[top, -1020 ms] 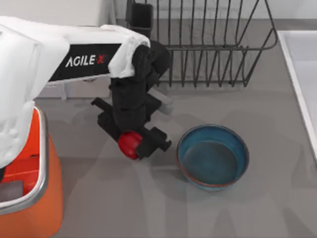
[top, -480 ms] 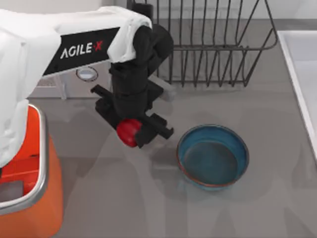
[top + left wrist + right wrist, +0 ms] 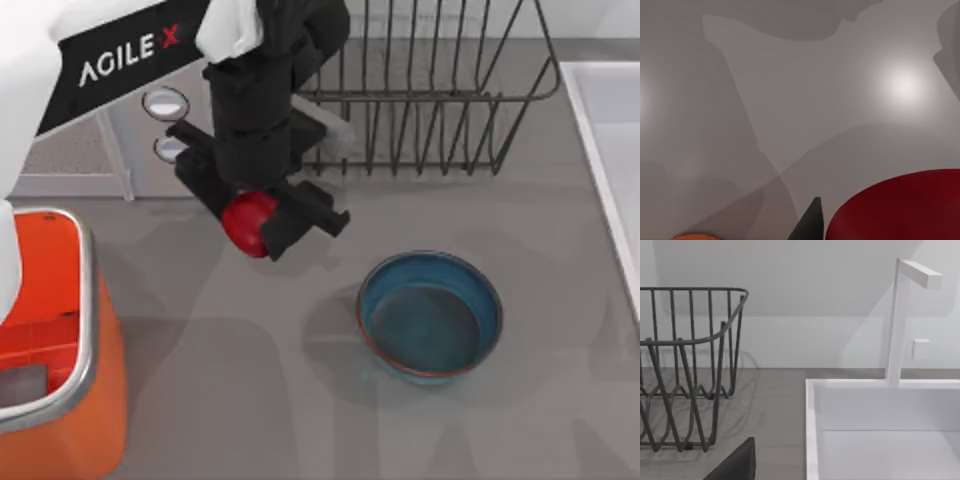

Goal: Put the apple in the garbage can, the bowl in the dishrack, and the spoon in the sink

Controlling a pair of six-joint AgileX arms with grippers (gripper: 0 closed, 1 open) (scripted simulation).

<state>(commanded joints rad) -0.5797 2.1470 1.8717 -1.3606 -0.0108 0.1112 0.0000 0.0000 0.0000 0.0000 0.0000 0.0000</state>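
The apple (image 3: 246,222) sits clamped between my left jaws (image 3: 252,218), held above the grey worktop (image 3: 250,400) at a spot just in front of the dishrack (image 3: 430,90) and near the white microwave's two round knobs (image 3: 166,103); in the left wrist view its dark red curve (image 3: 900,207) hangs over bare worktop beside one black fingertip (image 3: 810,222). Compared with a second ago, my left arm has carried the fruit up and toward the back of the worktop, farther from the bowl (image 3: 430,316), which has not moved and stands empty in the middle. The garbage can (image 3: 50,370) waits at the near left corner, well apart from the apple. At the right edge lies the sink (image 3: 605,130), whose white rim and tall faucet (image 3: 902,315) show in the right wrist view beside the dishrack's end.
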